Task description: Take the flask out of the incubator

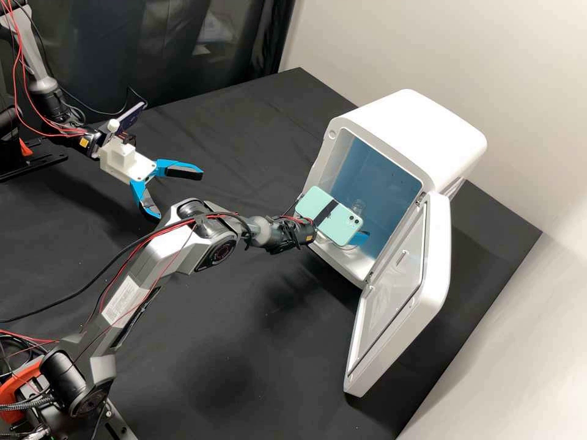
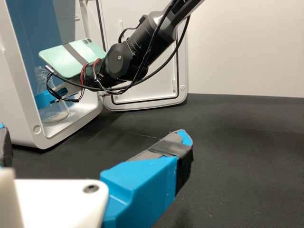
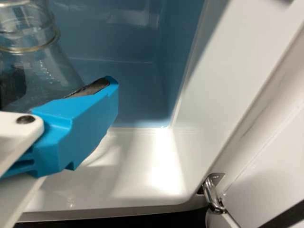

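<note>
Black bench (image 1: 244,153) bears an open incubator (image 1: 428,134) holding a flask (image 3: 33,61).

Your left gripper (image 1: 174,194): held aloft, fingers spread wide, holding nothing. Your right arm (image 1: 202,235): stretched far forward, forearm near level, right gripper (image 1: 359,239) at its tip.

The incubator (image 1: 422,134) stands with its door (image 1: 397,293) swung wide to one side, so the front opening is free of it. The right arm (image 1: 202,238) and its mint-green wrist camera (image 1: 327,214) take up much of that opening, close to the flask (image 2: 57,113) on the chamber floor. Bare black bench (image 1: 257,342) lies open in front.
</note>
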